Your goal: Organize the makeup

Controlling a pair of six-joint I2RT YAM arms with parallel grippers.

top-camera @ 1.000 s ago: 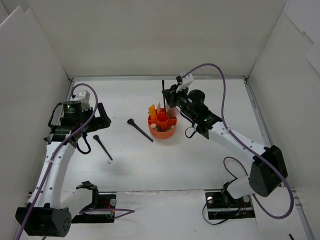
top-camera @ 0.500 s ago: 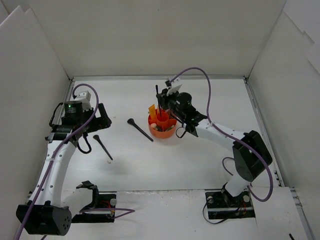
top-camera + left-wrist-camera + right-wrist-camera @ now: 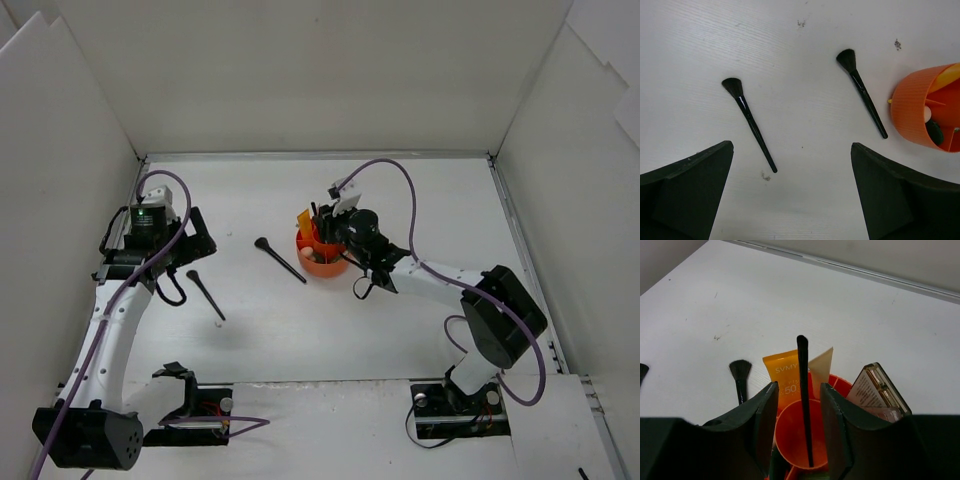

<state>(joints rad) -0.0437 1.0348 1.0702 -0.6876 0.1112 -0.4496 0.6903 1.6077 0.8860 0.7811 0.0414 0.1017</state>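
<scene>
My right gripper [image 3: 326, 224] hangs over the red-orange holder [image 3: 338, 266]. In the right wrist view its jaws [image 3: 799, 389] are open on either side of a thin black brush [image 3: 804, 405] that stands upright in the holder's centre cup [image 3: 790, 437], with a gap on each side. An orange tube [image 3: 782, 376], a beige tube [image 3: 822, 363] and a brown-pink palette [image 3: 879, 388] stand in outer compartments. My left gripper [image 3: 196, 240] is open and empty above the table [image 3: 791, 150]. Two black brushes lie below it, one on the left [image 3: 750, 126] and one on the right [image 3: 863, 101] near the holder [image 3: 912, 116].
The two loose brushes lie left of the holder in the top view, one close to it [image 3: 281, 260] and one further left [image 3: 205, 295]. A small brownish speck [image 3: 217, 323] lies near the left one. White walls enclose the table on three sides.
My right gripper came down and left from above the holder, lowering the black brush into the centre cup. Its jaws now stand apart from the brush. The left arm barely moved.
</scene>
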